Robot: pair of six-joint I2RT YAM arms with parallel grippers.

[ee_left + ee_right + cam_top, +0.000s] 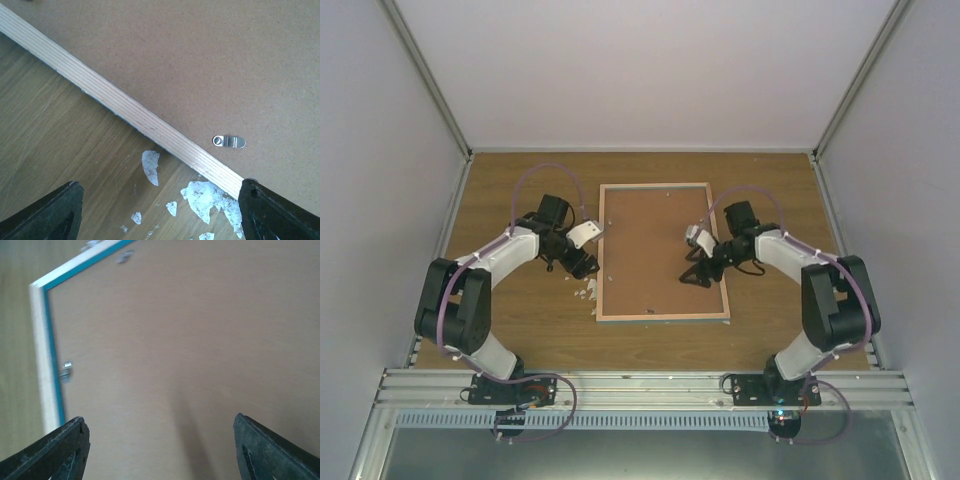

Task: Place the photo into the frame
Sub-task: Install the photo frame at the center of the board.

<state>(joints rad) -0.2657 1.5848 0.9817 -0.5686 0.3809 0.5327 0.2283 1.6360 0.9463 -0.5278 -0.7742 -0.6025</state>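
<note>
The frame [662, 250] lies flat and back-up at the centre of the table [520, 180] in the overhead view, its brown board uppermost and a light wood edge [130, 107] around it. Whether a print lies beneath the board cannot be told. The left gripper [582, 268] stands at the frame's left edge, near the middle of the picture. Its wrist view shows the jaws spread wide with nothing between them, over the table beside the wood edge. A small metal clip [229, 142] sits on the board just inside that edge. White flakes [205, 195] lie on the table, touching the edge. The right gripper [695, 275] hangs over the right part of the board, jaws likewise spread and empty. A teal strip [52, 355] shows along the frame's side at the left of its wrist view.
</note>
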